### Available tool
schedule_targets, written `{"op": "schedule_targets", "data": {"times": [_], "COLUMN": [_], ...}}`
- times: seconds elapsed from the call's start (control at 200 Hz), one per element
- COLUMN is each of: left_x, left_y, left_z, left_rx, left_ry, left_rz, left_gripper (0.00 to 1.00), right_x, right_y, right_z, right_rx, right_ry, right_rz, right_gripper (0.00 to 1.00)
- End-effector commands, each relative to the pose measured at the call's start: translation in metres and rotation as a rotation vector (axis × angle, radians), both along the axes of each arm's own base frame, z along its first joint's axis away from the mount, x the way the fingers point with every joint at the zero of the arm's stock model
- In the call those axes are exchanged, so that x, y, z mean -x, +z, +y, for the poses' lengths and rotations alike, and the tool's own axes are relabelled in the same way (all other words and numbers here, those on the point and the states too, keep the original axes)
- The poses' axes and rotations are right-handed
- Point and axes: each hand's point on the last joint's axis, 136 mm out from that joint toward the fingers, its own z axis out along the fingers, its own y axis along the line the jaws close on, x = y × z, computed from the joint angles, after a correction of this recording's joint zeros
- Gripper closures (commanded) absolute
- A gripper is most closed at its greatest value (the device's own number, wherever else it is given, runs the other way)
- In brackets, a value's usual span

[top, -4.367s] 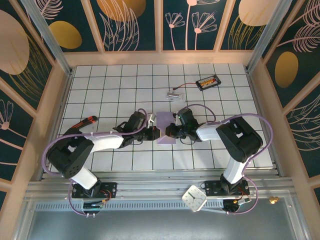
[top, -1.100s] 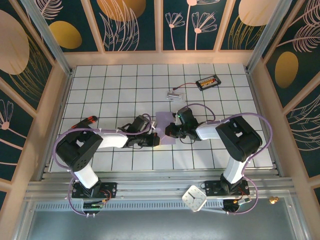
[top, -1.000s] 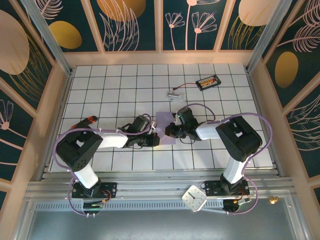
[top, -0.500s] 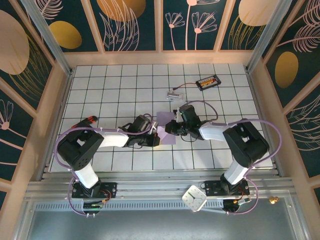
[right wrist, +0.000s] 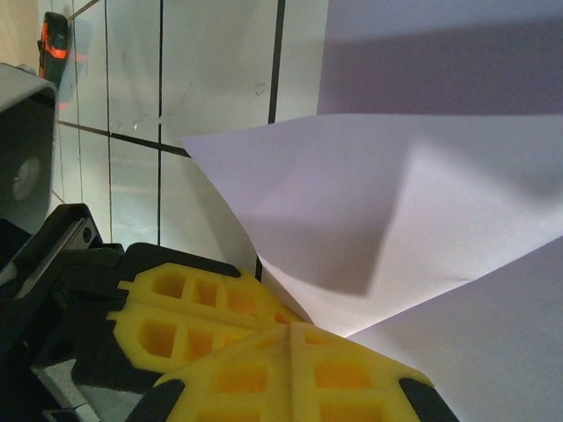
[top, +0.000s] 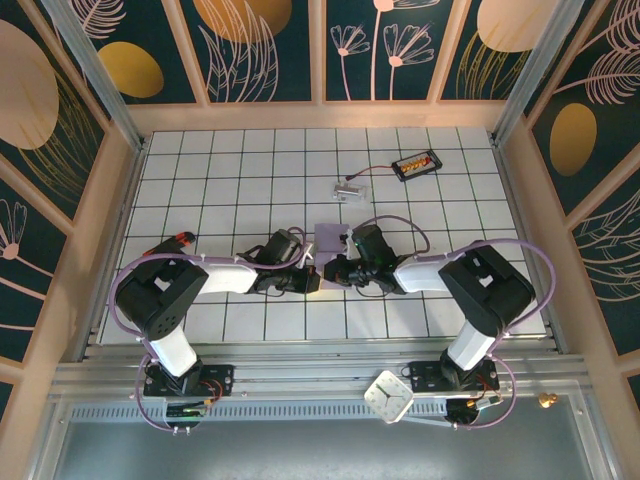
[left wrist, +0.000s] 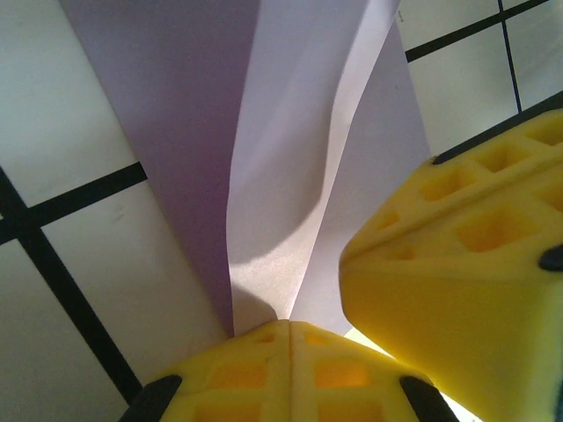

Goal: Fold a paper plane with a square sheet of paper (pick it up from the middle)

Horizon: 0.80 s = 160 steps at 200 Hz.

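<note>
The square sheet of paper (top: 331, 241) is lavender, partly folded, and lies mid-table between my two arms. In the left wrist view the paper (left wrist: 281, 176) has a raised flap that runs down into the seam of my left gripper (left wrist: 288, 327), which is shut on it. One yellow fingertip (left wrist: 457, 264) of the right gripper presses close beside it. In the right wrist view my right gripper (right wrist: 291, 327) is shut on an edge of the paper (right wrist: 396, 202), with the left gripper's fingertip (right wrist: 185, 308) alongside. From above, my left gripper (top: 313, 281) and right gripper (top: 334, 272) meet at the sheet's near edge. The paper plane is out of view.
A clear plastic piece with a wire (top: 350, 188) and a black box with orange parts (top: 415, 163) lie farther back. An orange-handled tool (top: 172, 243) sits at the left. A white clock (top: 389, 396) rests on the front rail. Wooden walls (top: 110, 200) enclose the tiled table.
My right gripper has moved only a little, ending next to the left gripper. The left arm has moved down and a little sideways.
</note>
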Motion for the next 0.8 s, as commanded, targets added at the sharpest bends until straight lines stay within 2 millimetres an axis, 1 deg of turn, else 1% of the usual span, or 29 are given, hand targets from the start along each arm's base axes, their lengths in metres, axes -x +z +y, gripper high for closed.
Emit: {"op": "schedule_targets", "data": {"times": [0.0,0.19,0.3,0.435,0.55,0.796], "left_x": [0.027,0.027,0.027,0.027,0.027,0.03], "left_y": [-0.05,-0.05,-0.05,-0.05,-0.05,-0.054], "left_z": [0.039,0.04,0.039,0.038,0.039,0.042], "left_rx": [-0.203,-0.205,-0.203,-0.201,-0.204,-0.22], "left_ry": [0.017,0.019,0.022,0.022,0.018,0.012], "left_rz": [0.117,0.121,0.124,0.125,0.125,0.132], "left_gripper": [1.0,1.0,1.0,1.0,1.0,1.0], "right_x": [0.004,0.0,-0.002,-0.008,-0.014,-0.024], "right_y": [-0.006,-0.01,-0.015,-0.02,-0.024,-0.034], "right_z": [0.006,0.009,0.007,0.004,0.001,-0.014], "right_rx": [-0.014,-0.005,0.011,0.027,0.047,0.108], "right_ry": [0.008,0.005,-0.002,-0.02,-0.033,-0.075], "right_rz": [0.018,0.021,0.034,0.04,0.046,0.074], "right_gripper": [1.0,1.0,1.0,1.0,1.0,1.0]}}
